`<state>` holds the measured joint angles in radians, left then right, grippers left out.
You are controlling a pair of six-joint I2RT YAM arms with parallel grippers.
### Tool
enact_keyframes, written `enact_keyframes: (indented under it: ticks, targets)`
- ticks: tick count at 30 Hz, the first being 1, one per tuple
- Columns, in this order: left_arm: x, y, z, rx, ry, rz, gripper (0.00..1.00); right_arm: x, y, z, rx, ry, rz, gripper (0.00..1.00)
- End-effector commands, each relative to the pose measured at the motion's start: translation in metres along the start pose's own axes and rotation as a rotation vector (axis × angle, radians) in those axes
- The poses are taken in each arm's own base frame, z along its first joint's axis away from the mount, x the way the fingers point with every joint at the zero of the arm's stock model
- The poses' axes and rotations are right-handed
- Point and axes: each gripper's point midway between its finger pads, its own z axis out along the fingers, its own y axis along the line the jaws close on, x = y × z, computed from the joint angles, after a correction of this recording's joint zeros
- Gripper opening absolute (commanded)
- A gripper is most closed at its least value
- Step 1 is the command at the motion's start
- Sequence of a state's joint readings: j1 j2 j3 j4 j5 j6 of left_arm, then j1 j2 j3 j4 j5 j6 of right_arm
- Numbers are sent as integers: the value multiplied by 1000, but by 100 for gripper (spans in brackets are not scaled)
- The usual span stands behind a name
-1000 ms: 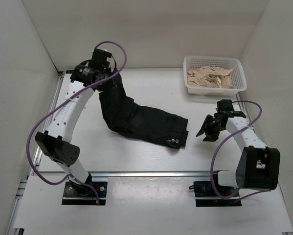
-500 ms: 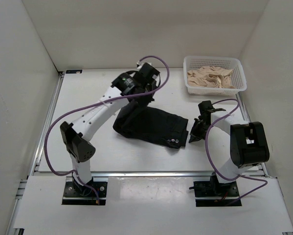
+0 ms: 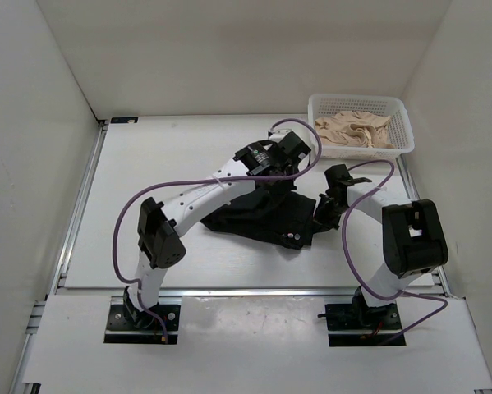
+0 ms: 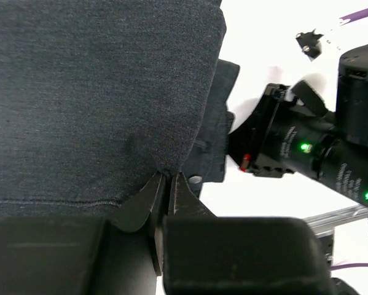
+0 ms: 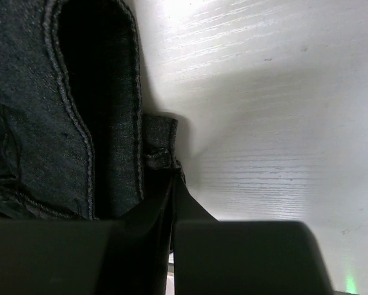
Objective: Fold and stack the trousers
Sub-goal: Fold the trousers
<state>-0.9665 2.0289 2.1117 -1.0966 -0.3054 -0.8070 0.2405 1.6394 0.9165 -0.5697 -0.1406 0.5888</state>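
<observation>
The black trousers (image 3: pixel 258 220) lie at the table's middle right, folded over on themselves, with the small metal waist button (image 3: pixel 288 236) near their front right corner. My left gripper (image 3: pixel 283 170) reaches across from the left and is shut on a fold of the leg fabric (image 4: pixel 97 92), holding it over the waist end. In the left wrist view the jaws (image 4: pixel 168 176) pinch the dark cloth. My right gripper (image 3: pixel 320 213) is at the trousers' right edge. In the right wrist view it (image 5: pixel 174 167) is shut on the waistband (image 5: pixel 119 110) at a belt loop.
A white basket (image 3: pixel 402 123) with crumpled beige cloth (image 3: pixel 354 131) stands at the back right. White walls close in the table on the left, back and right. The right arm (image 4: pixel 306 150) is close beside the left gripper.
My left arm has swung from the back left to the right, carrying the leg ends over the waist end. My right gripper has moved left onto the waist edge and closed.
</observation>
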Motion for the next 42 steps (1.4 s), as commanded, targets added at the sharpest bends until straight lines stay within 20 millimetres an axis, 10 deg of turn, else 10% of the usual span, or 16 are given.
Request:
enact_keyframes:
  ticks: [1, 23, 29, 34, 39, 42]
  targets:
    - [-15, -35, -17, 127, -56, -89, 10, -11, 9, -3, -14, -29, -5, 1]
    - [30, -95, -8, 246, 5, -74, 12, -10, 8, -1, -9, -21, -3, 1]
    - [26, -87, -35, 271, 0, -68, 83, -9, -10, -14, 82, -58, -17, 19]
    - [-5, -61, -83, 276, -97, -67, 78, -14, -33, -47, 200, -167, -30, 23]
    - [-29, 4, -82, 173, -126, -106, 54, -16, -57, -95, 321, -294, -8, 25]
    - [-38, 56, -62, 59, -127, -107, 33, -24, -38, -132, 225, -401, -21, 19]
